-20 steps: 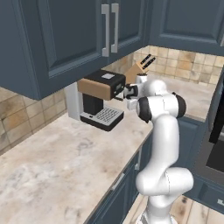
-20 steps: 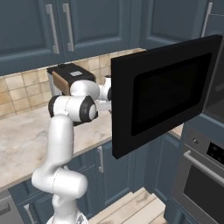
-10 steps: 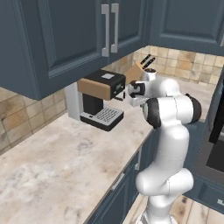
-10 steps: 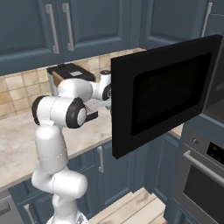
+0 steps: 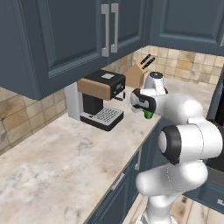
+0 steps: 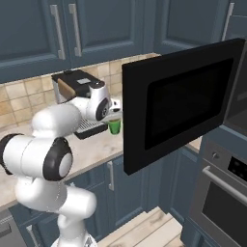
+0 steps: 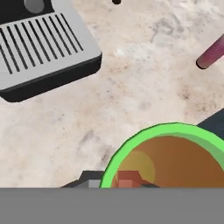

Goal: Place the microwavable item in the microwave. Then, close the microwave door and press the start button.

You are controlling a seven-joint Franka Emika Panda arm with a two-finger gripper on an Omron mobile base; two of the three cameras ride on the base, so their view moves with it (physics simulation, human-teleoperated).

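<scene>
The microwavable item, a small bright green cup (image 5: 148, 115) (image 6: 115, 126), hangs just above the counter in front of the coffee machine, with my gripper (image 5: 145, 108) (image 6: 114, 116) shut on its rim from above. In the hand view the cup's green rim (image 7: 144, 136) and brownish inside take up the lower right, hiding most of the fingers. The microwave door (image 6: 178, 103) stands swung open, close to the right of the cup. The microwave (image 6: 240, 91) shows at the right edge behind the door.
A black and brown coffee machine (image 5: 103, 100) (image 6: 72, 89) stands on the marble counter (image 5: 57, 166), its grey drip tray (image 7: 43, 39) beside the cup. A knife block (image 5: 139, 72) is farther back. A pink bottle (image 7: 212, 54) lies nearby. The oven (image 6: 222, 193) sits below the microwave.
The arm's elbow has swung forward toward the cameras and lower. The hand has stayed near the coffee machine, shifting slightly, with its jaws closing a touch more on the cup.
</scene>
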